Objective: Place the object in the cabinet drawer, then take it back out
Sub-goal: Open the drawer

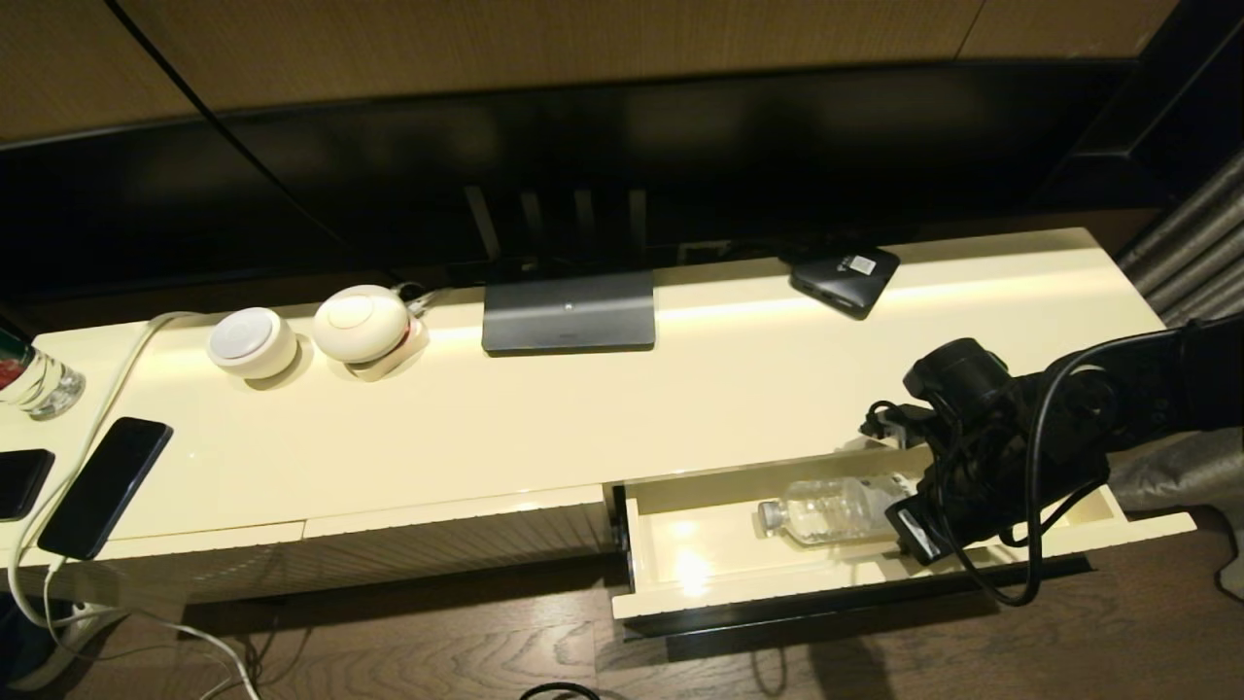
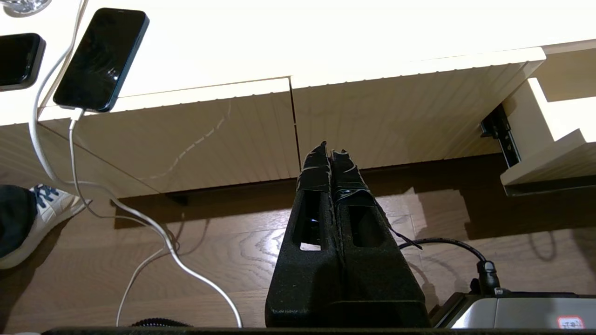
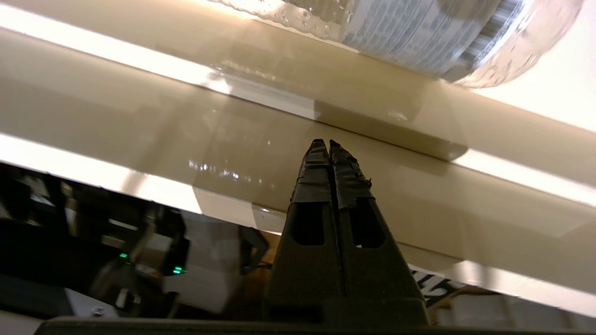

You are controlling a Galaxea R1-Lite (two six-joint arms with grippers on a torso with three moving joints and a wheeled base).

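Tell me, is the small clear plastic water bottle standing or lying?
Lying on its side inside the open cream drawer; the clear bottle points its cap leftward in the head view.

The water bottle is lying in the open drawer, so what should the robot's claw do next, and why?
Probably open. The right claw is shut with nothing in it, low by the front of the drawer, while the water bottle lies on its side inside. It needs open fingers before it can reach in and grab the bottle.

Cabinet drawer (image 1: 680, 564): glossy smooth cream interior, finely ribbed front. Water bottle (image 1: 826, 510): clear plastic, printed label. Floor (image 2: 223, 260): grained brown wood. Left gripper (image 2: 331, 156): rough matt black.
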